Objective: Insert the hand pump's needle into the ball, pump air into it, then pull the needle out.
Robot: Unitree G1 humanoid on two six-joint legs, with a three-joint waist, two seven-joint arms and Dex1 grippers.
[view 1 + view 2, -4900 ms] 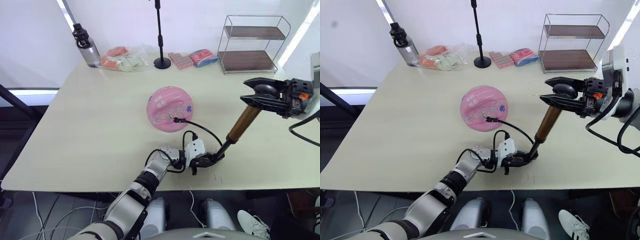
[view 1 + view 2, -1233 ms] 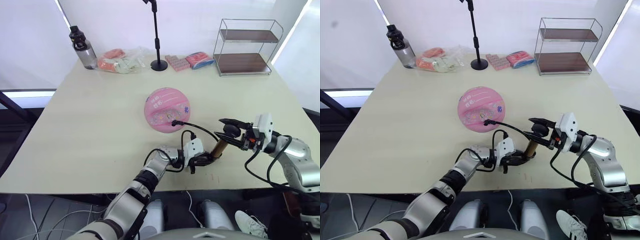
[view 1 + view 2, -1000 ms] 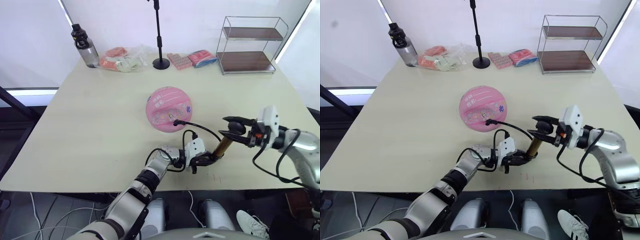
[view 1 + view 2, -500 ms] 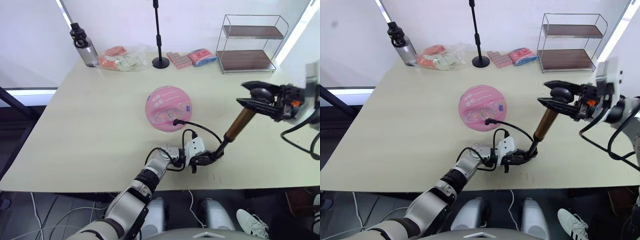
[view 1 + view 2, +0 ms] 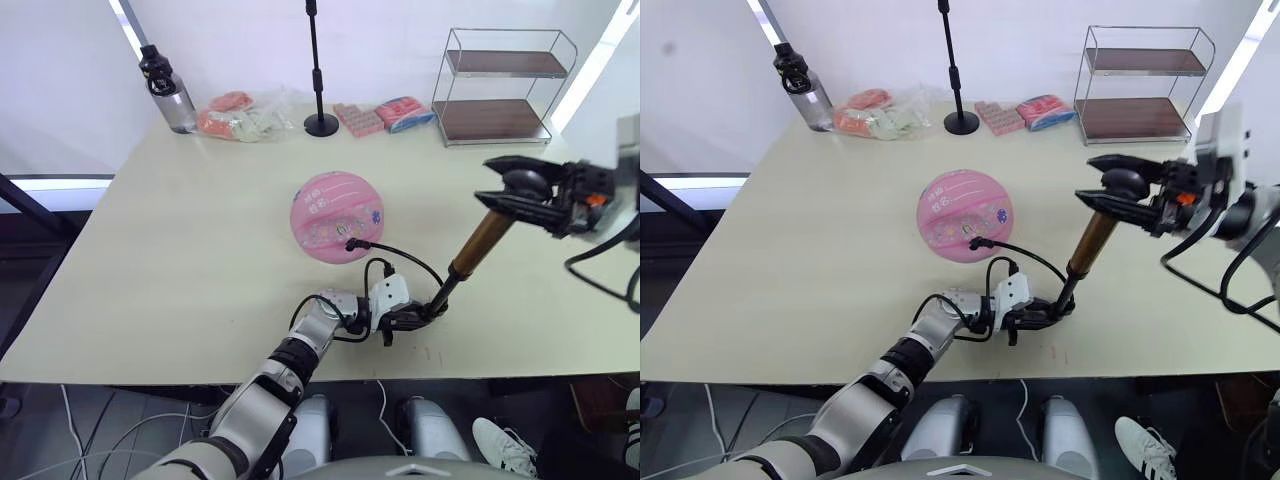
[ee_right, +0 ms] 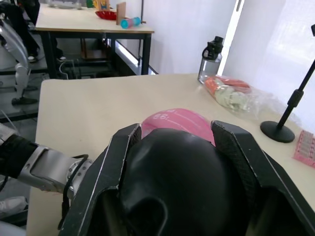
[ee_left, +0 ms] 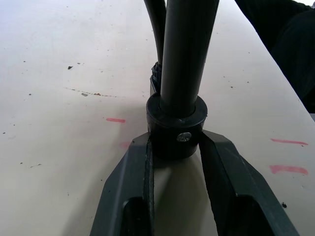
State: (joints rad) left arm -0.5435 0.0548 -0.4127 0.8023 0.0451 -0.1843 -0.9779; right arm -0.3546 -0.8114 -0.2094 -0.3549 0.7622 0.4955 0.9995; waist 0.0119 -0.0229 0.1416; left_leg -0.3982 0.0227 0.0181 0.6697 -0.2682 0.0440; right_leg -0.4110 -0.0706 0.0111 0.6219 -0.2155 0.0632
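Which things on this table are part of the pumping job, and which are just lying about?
In the job:
- hand pump, base held by the left end effector, handle by the right end effector
- hose, running to the ball
- ball

Lying about:
- water bottle
- bagged items
- black stand
- pink packs
- wire shelf

I'm looking down on a pale cream table (image 5: 180, 240) with rounded corners. At its far edge, around 11 o'clock, stands a dark-capped water bottle (image 5: 164, 90) beside a clear bag of orange and pale packets (image 5: 243, 115). At 12 o'clock a black stand (image 5: 320, 70) rises from a round base. At 1 o'clock sits a two-tier wire shelf (image 5: 503, 88). White walls behind, with bright light strips. Cables trail on the dark floor (image 5: 60, 420).
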